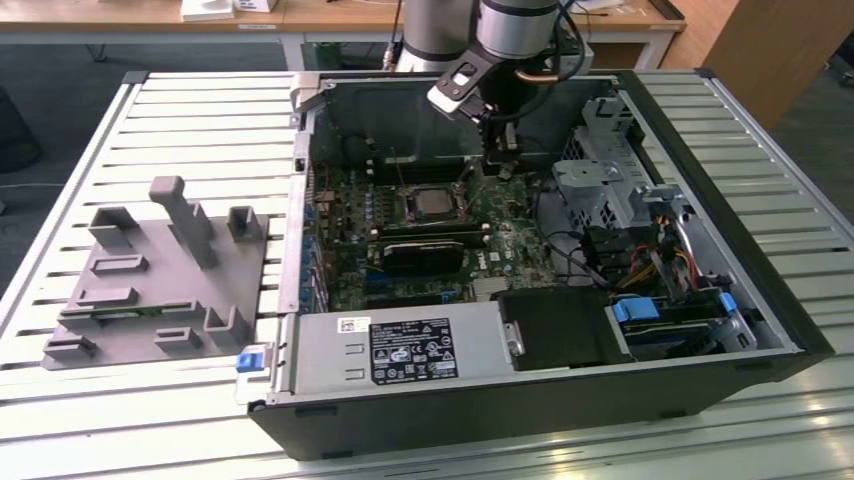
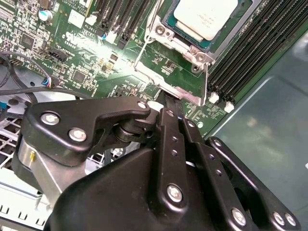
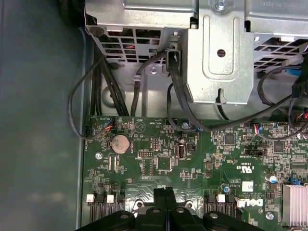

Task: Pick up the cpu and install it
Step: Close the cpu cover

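In my exterior view, starting at its left, the grey fixture [image 1: 147, 270] with upright posts stands on the slatted metal desk [image 1: 200, 120] toward the desk's left edge. Just beside it is the open computer case [image 1: 534, 410], which covers the desk's middle and right. Inside the case the cpu [image 1: 430, 203] lies flat in the socket on the green motherboard [image 1: 340, 270], silver top up. Just to the exterior view's right of it, the gripper [image 1: 501, 162] hangs from the arm down to the board, near the cpu but apart from it.

The second wrist view gives me what that one can't. It shows the cpu [image 2: 207, 17] seated inside the socket's metal frame [image 2: 180, 45]. It also shows the gripper [image 2: 169, 100] with its fingers drawn together and nothing between them, tips at the frame's outer edge. I cannot tell whether they touch it.

The first wrist view looks the other way, over the closed gripper [image 3: 166, 192]. There I see a coin cell [image 3: 120, 143] on the board, black cables [image 3: 79, 110] and the metal drive cage [image 3: 221, 53].

Behind the desk stand wooden tables [image 1: 334, 15] on a dark floor [image 1: 80, 60].
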Robot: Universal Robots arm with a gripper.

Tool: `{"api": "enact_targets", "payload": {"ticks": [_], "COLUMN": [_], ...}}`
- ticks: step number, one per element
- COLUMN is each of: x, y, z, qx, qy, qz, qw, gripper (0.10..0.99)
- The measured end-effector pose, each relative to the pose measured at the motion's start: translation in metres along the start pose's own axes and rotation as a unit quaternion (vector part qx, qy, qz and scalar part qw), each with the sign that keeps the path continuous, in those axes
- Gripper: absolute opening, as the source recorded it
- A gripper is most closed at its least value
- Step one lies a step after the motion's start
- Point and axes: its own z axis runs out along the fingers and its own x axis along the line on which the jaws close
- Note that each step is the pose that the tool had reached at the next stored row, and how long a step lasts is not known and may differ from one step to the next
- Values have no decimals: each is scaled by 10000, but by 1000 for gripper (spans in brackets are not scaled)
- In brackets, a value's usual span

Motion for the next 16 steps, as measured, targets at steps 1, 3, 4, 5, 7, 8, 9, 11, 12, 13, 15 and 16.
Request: {"api": "enact_targets", "payload": {"ticks": [1, 3, 4, 5, 7, 8, 9, 11, 12, 13, 15, 16], "x": [0, 0, 0, 0, 0, 0, 1, 1, 1, 1, 1, 1], "y": [-5, -15, -19, -23, -31, -36, -40, -47, -50, -52, -58, -61], "z": [0, -1, -1, -1, -1, -1, -1, -1, -2, -2, -2, -2], "qx": [0, 0, 0, 0, 0, 0, 0, 0, 0, 0, 0, 0], "qy": [0, 0, 0, 0, 0, 0, 0, 0, 0, 0, 0, 0], "qz": [0, 0, 0, 0, 0, 0, 0, 0, 0, 0, 0, 0], "qw": [10000, 10000, 10000, 10000, 10000, 10000, 10000, 10000, 10000, 10000, 10000, 10000], "gripper": [106, 106, 106, 106, 106, 106, 106, 106, 106, 106, 106, 106]}}
